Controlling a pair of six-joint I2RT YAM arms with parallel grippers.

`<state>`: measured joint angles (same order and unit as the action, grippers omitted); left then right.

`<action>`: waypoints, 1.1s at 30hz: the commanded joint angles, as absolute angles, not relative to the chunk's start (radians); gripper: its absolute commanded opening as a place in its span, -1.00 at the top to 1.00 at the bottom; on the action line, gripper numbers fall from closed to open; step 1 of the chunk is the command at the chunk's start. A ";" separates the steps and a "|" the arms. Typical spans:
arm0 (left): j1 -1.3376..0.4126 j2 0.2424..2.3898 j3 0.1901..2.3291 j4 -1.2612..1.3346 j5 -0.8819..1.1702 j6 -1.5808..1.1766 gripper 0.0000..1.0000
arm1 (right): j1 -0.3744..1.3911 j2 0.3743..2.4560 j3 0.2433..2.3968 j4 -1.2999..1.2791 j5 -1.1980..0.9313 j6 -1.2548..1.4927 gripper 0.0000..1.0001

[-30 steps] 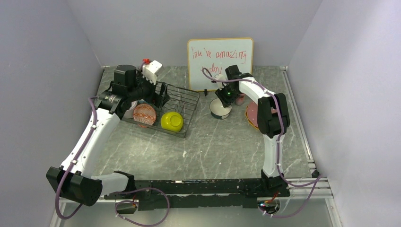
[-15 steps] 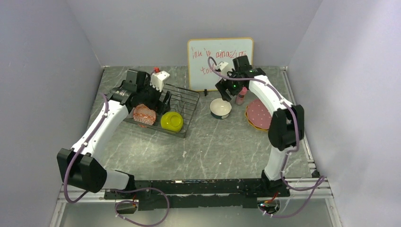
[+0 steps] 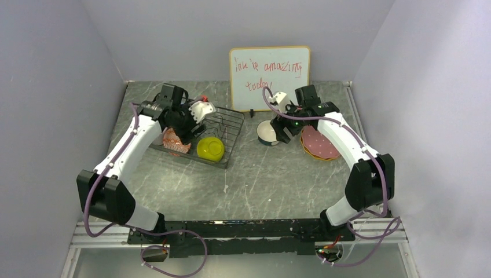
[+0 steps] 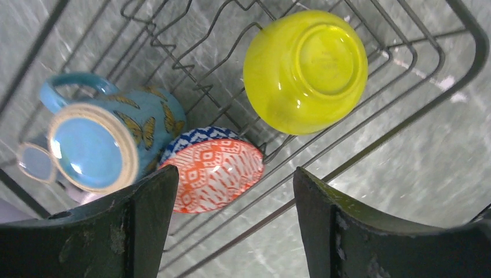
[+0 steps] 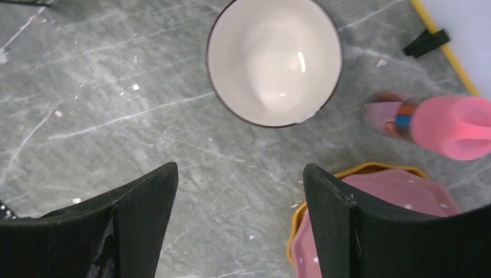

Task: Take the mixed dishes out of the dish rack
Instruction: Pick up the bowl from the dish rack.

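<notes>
You are hovering your left gripper (image 4: 234, 176), jaws spread wide, directly over the patterned bowl (image 4: 211, 174) leaning in the dish rack (image 3: 231, 121).

The yellow bowl (image 4: 305, 69), upper right in the left wrist view, has a smooth, glossy glaze with soft reflections. The dish rack (image 3: 231, 120) is thin black wire with a slight shine. The blue mug (image 4: 98, 145) is glazed ceramic, and the pale ring on its base looks unglazed and matt. The patterned bowl (image 4: 214, 174) is also smooth and glazed.

In the right wrist view the white-lined bowl (image 5: 272, 58) is very glossy inside, with bright highlights. The pink plate (image 5: 405, 202), lower right, has a speckled, satin surface. The pink bottle (image 5: 451, 127) looks like matt plastic. The table (image 5: 116, 116) looks like grey veined stone, smooth with a weak sheen.

The fingers (image 4: 145, 231) of the left gripper (image 4: 234, 174) and the right gripper (image 5: 240, 168) are matt black and scuffed.
</notes>
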<state>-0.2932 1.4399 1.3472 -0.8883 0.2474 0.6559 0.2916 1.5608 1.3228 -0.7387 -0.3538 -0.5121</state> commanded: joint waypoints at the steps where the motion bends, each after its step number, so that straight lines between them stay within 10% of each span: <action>1: -0.291 1.443 1.437 -0.997 0.328 1.019 -0.52 | 0.296 1.476 1.270 -0.700 -0.443 -0.541 -0.65; 33: -0.315 1.665 1.312 -0.857 0.051 1.742 0.00 | 0.289 1.391 1.134 -0.672 -0.496 -0.614 -0.64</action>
